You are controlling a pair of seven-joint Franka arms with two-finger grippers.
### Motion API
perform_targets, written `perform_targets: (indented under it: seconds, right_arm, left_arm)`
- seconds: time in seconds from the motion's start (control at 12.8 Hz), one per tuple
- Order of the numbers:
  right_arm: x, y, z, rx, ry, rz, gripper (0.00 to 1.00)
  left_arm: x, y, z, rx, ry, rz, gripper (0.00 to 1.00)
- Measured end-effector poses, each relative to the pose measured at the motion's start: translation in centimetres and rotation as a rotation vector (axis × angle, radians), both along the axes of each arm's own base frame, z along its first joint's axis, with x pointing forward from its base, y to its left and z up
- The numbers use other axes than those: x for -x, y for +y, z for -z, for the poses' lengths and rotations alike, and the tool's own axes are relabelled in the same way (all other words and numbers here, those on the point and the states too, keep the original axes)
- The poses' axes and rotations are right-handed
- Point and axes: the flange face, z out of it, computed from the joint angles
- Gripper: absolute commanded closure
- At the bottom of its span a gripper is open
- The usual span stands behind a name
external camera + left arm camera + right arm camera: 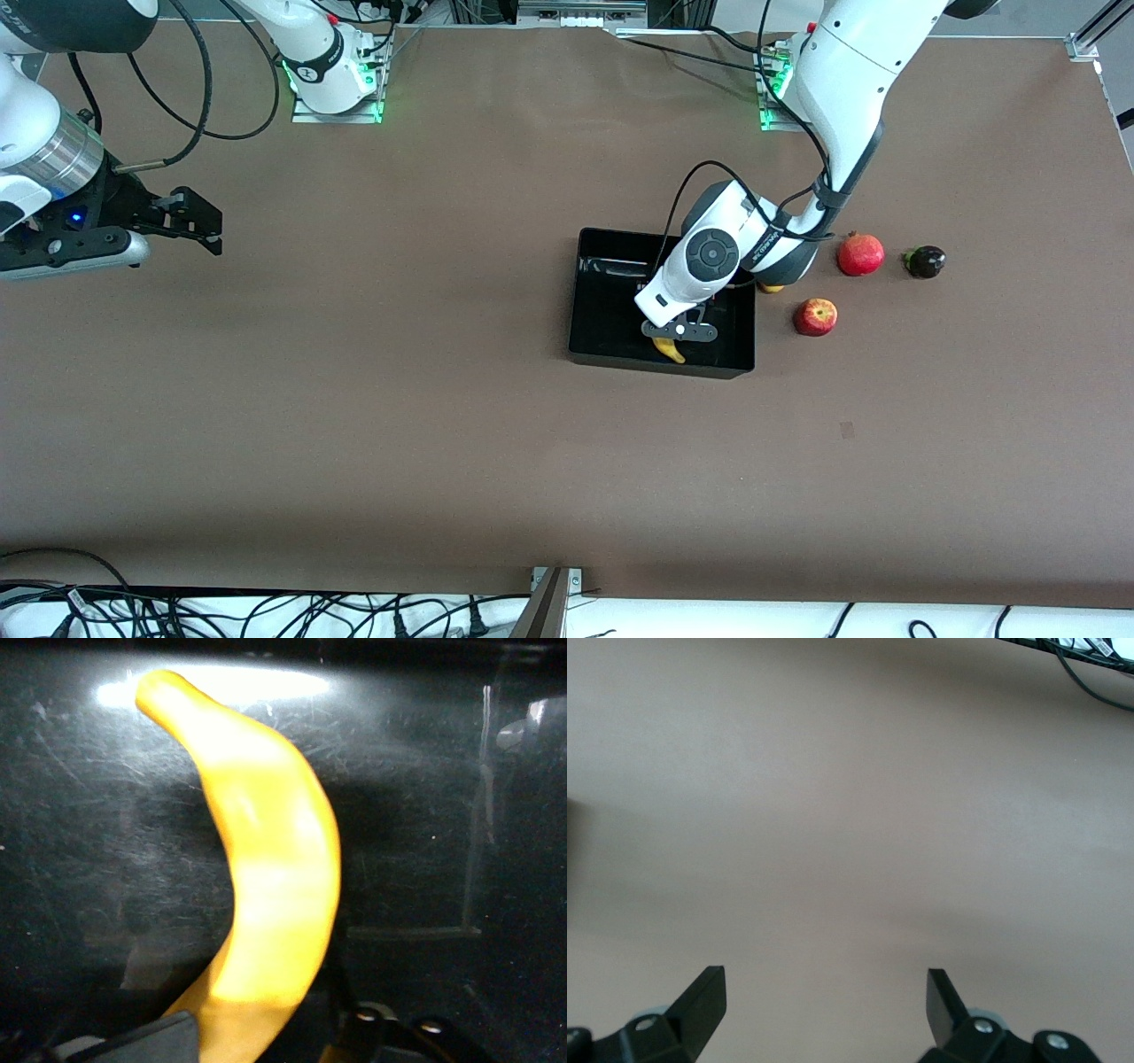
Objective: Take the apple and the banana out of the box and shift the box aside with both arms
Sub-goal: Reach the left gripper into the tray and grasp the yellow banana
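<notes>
The black box (607, 306) sits mid-table toward the left arm's end. My left gripper (679, 333) is low inside it. The yellow banana (670, 351) lies on the box floor between the fingers. In the left wrist view the banana (266, 868) fills the middle against the glossy box floor (425, 815). One finger touches it and a dark gap shows at the other, so my left gripper (266, 1038) is open. The red apple (815, 316) lies on the table beside the box. My right gripper (199, 226) waits open and empty over bare table (824, 983).
A red pomegranate (860, 254) and a small dark fruit (925, 261) lie farther from the front camera than the apple. A yellowish fruit (772, 288) peeks from under the left arm's wrist beside the box. Brown table (399, 425) spreads all round.
</notes>
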Motion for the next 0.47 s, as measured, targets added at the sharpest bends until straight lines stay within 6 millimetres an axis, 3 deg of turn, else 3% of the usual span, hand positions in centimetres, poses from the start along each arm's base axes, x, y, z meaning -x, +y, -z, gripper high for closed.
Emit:
perform_targets:
  seconds: [0.47]
  right_arm:
    - [0.1, 0.5, 0.0, 0.000, 0.000, -0.009, 0.00]
  left_arm:
    - [-2.0, 1.2, -1.4, 0.015, -0.030, -0.034, 1.00]
